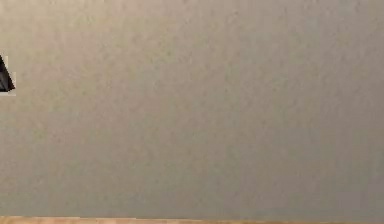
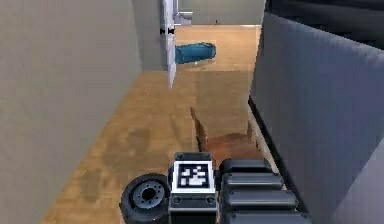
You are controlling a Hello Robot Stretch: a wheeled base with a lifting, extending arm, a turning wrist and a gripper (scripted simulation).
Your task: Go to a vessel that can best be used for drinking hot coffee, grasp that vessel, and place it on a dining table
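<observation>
One dark round body at the lower middle of the arm side view, a little left of centre, looks like a wheel of your base. Your gripper's fingers can't be made out against the floor, so you cannot tell whether it holds anything or how the fingers stand. Just right of it, touching, is a white square marker with black marks, and right of that the arm shows as a stack of dark ribbed segments lying low along the bottom edge.

You have no clear mug shape to go by. The likeliest small thing is a blue rounded blob at the upper middle of the frame, lying on its side beside a white door. It sits well apart from the arm, far up the frame. Whether it is the coffee vessel can't be told.

From the left of that view you see a plain beige wall, then wooden floor, then a brown chair near the arm, then a large dark grey bulk down the right side.

Your forward view has a small dark shape at the left edge, a bare wall across it and a thin floor strip along the bottom.
</observation>
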